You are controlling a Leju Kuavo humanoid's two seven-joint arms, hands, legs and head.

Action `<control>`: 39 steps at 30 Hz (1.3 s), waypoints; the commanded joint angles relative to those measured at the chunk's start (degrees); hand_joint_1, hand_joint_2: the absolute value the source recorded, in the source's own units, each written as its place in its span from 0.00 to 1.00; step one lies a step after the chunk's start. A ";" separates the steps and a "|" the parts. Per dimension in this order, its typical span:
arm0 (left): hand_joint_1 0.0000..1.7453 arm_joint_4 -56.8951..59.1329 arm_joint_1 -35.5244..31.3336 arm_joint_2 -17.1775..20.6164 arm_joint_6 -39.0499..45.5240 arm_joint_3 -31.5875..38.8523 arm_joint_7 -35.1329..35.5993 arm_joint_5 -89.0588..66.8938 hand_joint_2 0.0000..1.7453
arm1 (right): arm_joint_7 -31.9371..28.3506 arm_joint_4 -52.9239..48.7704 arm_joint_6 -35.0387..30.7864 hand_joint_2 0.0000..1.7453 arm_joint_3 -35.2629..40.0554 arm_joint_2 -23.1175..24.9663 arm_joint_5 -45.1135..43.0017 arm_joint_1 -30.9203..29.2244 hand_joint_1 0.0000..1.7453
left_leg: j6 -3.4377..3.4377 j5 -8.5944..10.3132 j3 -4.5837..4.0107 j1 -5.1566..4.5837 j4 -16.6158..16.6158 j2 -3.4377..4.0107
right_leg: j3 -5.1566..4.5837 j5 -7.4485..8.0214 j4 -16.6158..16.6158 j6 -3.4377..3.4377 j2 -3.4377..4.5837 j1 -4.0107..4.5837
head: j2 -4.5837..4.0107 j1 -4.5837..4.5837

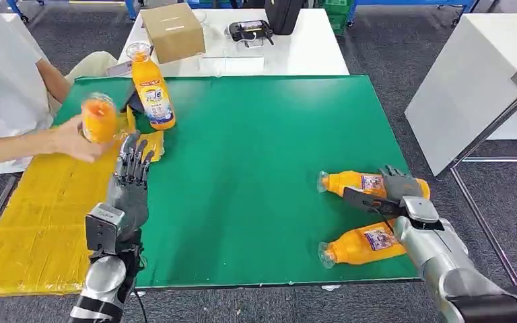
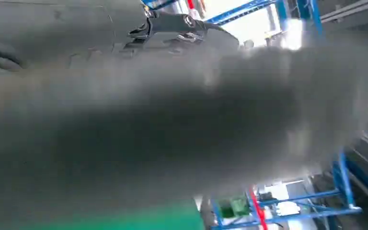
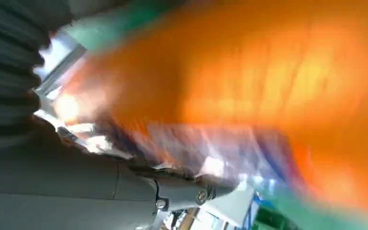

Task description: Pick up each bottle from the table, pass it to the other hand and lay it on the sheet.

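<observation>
On your green mat (image 1: 256, 168), the right hand (image 1: 394, 188) grips a lying bottle (image 1: 350, 182), blurred orange in its wrist view, another bottle (image 1: 360, 245) just beside it, while the left hand (image 1: 133, 165) hangs open near a person's hand (image 1: 74, 140) by the yellow sheet (image 1: 33, 215).

Orange bottles (image 1: 362, 244), blue-white labels; green mat (image 1: 256, 168); yellow sheet (image 1: 33, 222).
</observation>
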 commanded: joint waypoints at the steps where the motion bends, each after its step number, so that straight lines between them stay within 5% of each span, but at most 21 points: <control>1: 0.00 0.90 -0.80 0.22 0.48 -2.48 0.27 0.99 1.00 | 1.90 8.55 -2.24 1.00 2.05 2.39 3.20 -1.01 1.00 | -0.08 0.06 0.05 0.13 -0.04 -0.17 | 0.14 0.08 -0.14 -0.11 0.18 0.09 | 0.00 -0.02; 7: 0.00 -3.17 2.17 -0.05 0.99 -0.96 1.92 0.07 1.00 | 0.86 0.21 -11.88 1.00 1.42 6.80 4.17 -1.11 1.00 | 0.10 0.14 0.10 0.07 0.01 0.22 | 0.80 0.42 -0.09 0.05 0.45 0.06 | 0.00 -0.02; 12: 0.00 -5.46 3.92 0.08 0.45 -1.25 3.14 -2.49 1.00 | -3.66 -19.01 -25.31 1.00 -1.66 10.30 0.79 4.70 1.00 | 0.01 0.09 -0.07 0.09 0.05 0.33 | 0.54 0.46 0.00 -0.13 0.73 0.07 | 0.00 0.00; 14: 0.00 -6.13 4.67 -0.11 0.44 -2.08 3.45 -3.69 1.00 | -7.61 -34.13 -31.26 1.00 -3.15 12.98 -4.05 10.10 1.00 | -0.03 0.03 -0.11 0.08 0.06 0.37 | 0.46 0.39 0.04 -0.15 0.79 0.07 | 0.00 -0.04; 20: 0.00 -4.87 4.95 0.05 2.15 -6.32 3.60 -6.09 1.00 | -11.14 -51.26 -33.98 1.00 -2.57 16.05 -11.79 17.41 1.00 | -0.07 0.03 -0.22 0.19 0.08 0.04 | 0.47 0.20 0.05 -0.14 0.43 0.17 | 0.00 -0.04; 28: 0.00 -4.15 4.87 0.18 2.28 -7.64 3.67 -6.86 1.00 | -13.22 -52.08 -33.65 1.00 -2.02 17.01 -16.35 18.17 1.00 | -0.05 0.05 -0.52 0.13 0.08 0.02 | 0.18 0.24 0.02 -0.14 0.41 0.11 | 0.00 -0.04; 33: 0.00 -2.63 4.39 -0.01 4.85 -9.35 3.29 -9.78 1.00 | -19.16 -49.22 -19.54 1.00 1.30 20.47 -34.48 18.48 1.00 | -0.03 0.14 -0.59 0.10 0.01 0.00 | 0.09 0.30 -0.03 -0.13 0.32 0.09 | 0.00 -0.02; 39: 0.00 -0.45 2.52 -0.50 9.62 -12.17 2.36 -13.32 1.00 | -22.62 -37.41 -13.47 1.00 9.57 25.70 -45.19 15.48 1.00 | -0.06 0.14 -0.50 0.13 -0.07 0.20 | 0.09 0.37 -0.08 -0.15 0.49 0.14 | 0.00 -0.02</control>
